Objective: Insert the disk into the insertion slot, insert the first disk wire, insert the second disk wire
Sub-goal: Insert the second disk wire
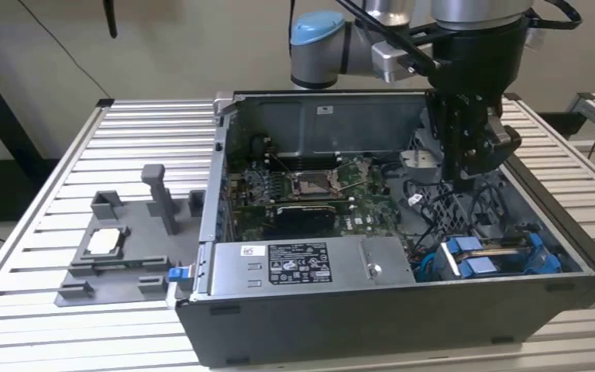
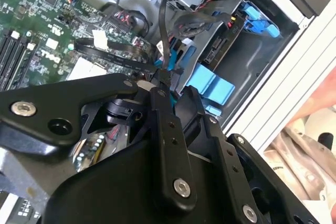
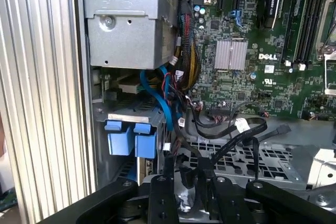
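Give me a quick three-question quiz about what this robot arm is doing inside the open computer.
1. Pick one: the end effector grips A) a black wire, B) a screwdriver, C) a memory stick.
2. True or false: the disk lies outside the computer case.
3. Fill in: the disk's end tabs are ____ in colour.
Key: 1 A; 2 false, it sits inside the case; 3 blue.

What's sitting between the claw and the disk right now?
Loose black cables hang between the claw and the disk, seen in the exterior view.
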Controlling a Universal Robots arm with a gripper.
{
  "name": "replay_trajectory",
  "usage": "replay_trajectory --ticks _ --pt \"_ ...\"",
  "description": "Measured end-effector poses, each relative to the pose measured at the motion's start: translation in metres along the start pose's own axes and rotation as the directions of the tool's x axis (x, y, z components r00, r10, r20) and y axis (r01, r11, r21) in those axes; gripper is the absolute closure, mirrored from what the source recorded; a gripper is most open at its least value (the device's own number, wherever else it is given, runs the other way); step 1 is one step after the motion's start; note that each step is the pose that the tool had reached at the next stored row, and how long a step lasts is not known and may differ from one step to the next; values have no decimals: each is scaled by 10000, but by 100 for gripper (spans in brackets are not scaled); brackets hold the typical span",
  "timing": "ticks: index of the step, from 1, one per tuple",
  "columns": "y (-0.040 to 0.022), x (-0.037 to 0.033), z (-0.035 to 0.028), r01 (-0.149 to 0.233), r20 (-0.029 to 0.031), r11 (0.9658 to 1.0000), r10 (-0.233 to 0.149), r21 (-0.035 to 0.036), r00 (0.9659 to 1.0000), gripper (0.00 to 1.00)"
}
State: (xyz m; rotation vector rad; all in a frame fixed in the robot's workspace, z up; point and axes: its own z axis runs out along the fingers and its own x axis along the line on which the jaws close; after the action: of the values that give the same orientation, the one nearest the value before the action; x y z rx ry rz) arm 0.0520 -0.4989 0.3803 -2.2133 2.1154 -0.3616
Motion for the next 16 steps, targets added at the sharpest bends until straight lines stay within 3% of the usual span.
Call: replay_trajectory --ticks 4,5,6,10,13,16 --pt "7 0 4 6 -20 10000 -6 56 10000 69" --pt "8 -1 5 5 -21 10000 -5 69 10000 76" --pt "8 -1 6 6 -21 10000 -6 79 10000 76" --pt "10 -2 11 5 -24 10000 -5 85 10000 76" --pt "11 -3 18 8 -35 10000 -8 85 10000 84" --pt "13 -3 23 10 -40 10000 -9 85 10000 84"
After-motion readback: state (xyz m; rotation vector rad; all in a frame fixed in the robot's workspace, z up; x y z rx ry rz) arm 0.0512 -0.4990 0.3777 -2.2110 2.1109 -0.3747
